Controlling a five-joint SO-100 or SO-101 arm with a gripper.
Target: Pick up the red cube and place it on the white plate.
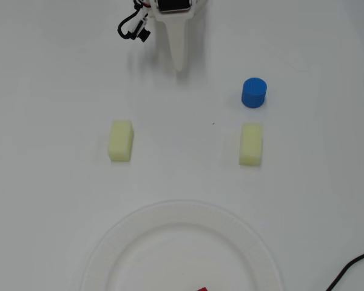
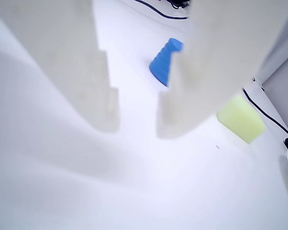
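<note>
Only a sliver of the red cube (image 1: 201, 288) shows at the bottom edge of the overhead view, lying inside the white plate (image 1: 170, 210). The plate fills the lower middle of that view and is cut off by the frame. My gripper (image 1: 179, 65) hangs at the top of the overhead view, far from the plate, pointing down toward it. The wrist view shows my gripper (image 2: 138, 128) close up. Its two white fingers stand a little apart with nothing between them. The plate's rim just shows at the right edge of the wrist view; the cube is out of it.
A blue cylinder (image 1: 254, 92) stands right of the gripper, also seen as the blue cylinder (image 2: 164, 64). Two pale yellow blocks lie mid-table: one block (image 1: 121, 140) left, another block (image 1: 250, 144) right, seen again as a yellow block (image 2: 240, 118). A black cable (image 1: 352, 267) enters at bottom right.
</note>
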